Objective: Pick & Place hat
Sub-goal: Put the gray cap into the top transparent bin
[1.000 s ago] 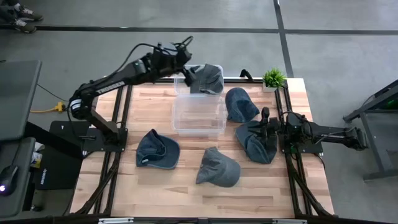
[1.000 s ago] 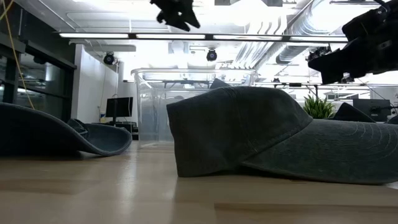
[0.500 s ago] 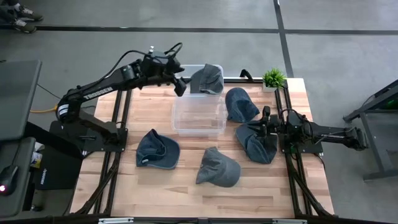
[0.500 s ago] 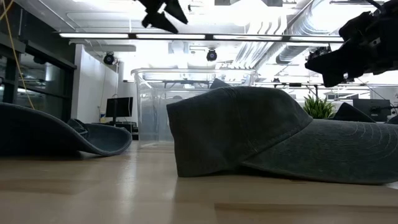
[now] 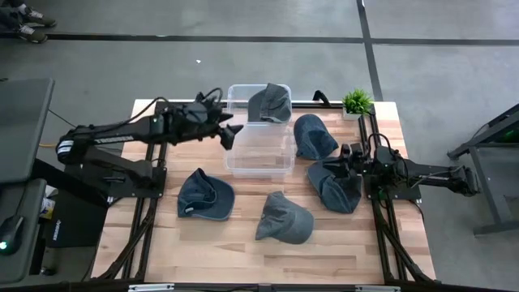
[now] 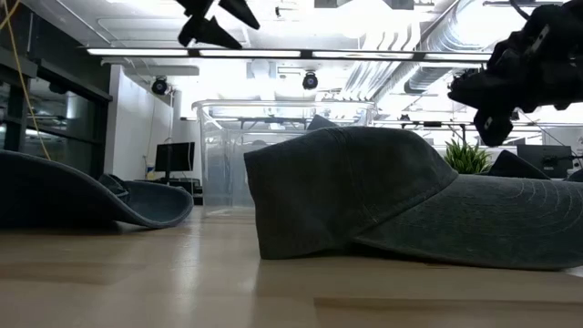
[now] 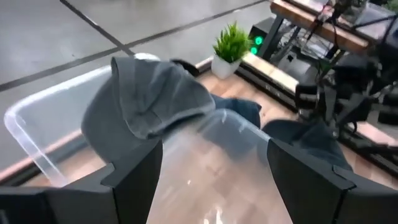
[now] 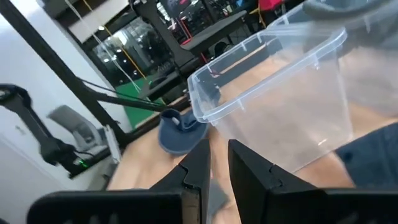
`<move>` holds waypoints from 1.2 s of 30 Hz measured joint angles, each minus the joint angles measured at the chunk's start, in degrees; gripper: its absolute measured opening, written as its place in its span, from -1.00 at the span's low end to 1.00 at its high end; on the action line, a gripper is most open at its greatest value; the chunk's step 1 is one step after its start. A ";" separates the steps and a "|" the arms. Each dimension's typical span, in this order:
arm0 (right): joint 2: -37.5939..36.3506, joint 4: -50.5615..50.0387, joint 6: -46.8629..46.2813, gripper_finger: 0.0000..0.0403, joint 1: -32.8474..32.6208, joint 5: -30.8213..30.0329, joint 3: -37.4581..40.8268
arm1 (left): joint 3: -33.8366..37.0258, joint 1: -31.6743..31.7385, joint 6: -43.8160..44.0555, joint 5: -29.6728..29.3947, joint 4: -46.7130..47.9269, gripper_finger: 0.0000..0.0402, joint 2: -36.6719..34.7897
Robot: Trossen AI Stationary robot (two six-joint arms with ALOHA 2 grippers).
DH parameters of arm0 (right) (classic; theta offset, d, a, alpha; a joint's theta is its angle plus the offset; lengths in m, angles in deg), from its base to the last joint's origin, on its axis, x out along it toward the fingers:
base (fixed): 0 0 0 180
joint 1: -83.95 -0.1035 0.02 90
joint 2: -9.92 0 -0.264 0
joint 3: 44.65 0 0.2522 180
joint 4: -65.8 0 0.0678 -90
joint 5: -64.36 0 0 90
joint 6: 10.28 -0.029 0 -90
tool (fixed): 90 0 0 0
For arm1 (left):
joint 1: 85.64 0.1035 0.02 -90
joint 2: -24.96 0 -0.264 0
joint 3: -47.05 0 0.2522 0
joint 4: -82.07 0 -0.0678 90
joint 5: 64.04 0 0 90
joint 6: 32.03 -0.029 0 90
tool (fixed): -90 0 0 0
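A grey hat [image 5: 269,101] [image 7: 149,99] lies draped over the far rim of the clear plastic bin [image 5: 259,150] [image 7: 236,162]. Several more dark hats lie on the table: one [image 5: 312,136] right of the bin, one [image 5: 334,185] under the right arm, one [image 5: 204,195] and one [image 5: 284,217] [image 6: 410,196] nearer. My left gripper [image 5: 229,134] [image 7: 217,180] [image 6: 214,23] is open, raised beside the bin's left wall, facing the draped hat. My right gripper [image 5: 350,154] [image 8: 217,162] [image 6: 492,91] hovers slightly open above the right-hand hat, touching nothing.
A small potted plant [image 5: 356,102] [image 7: 231,43] stands at the table's far right corner. The bin's near half [image 8: 280,99] holds nothing. Bare wood shows at the table's far left and along its near edge [image 5: 243,259].
My left gripper has drawn back from the hat at the bin's far end, moving toward the near and left side while staying open. The hat has stayed draped on the bin's far rim. My right arm has barely shifted.
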 joint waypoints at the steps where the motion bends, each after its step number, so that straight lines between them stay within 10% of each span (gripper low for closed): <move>1: 0.00 -0.02 -0.44 -0.74 0.01 0.60 -0.01 | 0.16 -1.17 0.25 -0.76 0.34 0.43 -0.11; 16: 0.76 2.86 -2.49 -0.74 -0.03 2.55 -3.45 | 0.19 -14.74 1.99 -7.92 5.88 0.43 -0.18; 36: 29.85 -41.20 11.35 -0.74 -8.45 0.25 -47.32 | 0.19 -25.84 8.53 -18.66 13.76 0.43 -0.16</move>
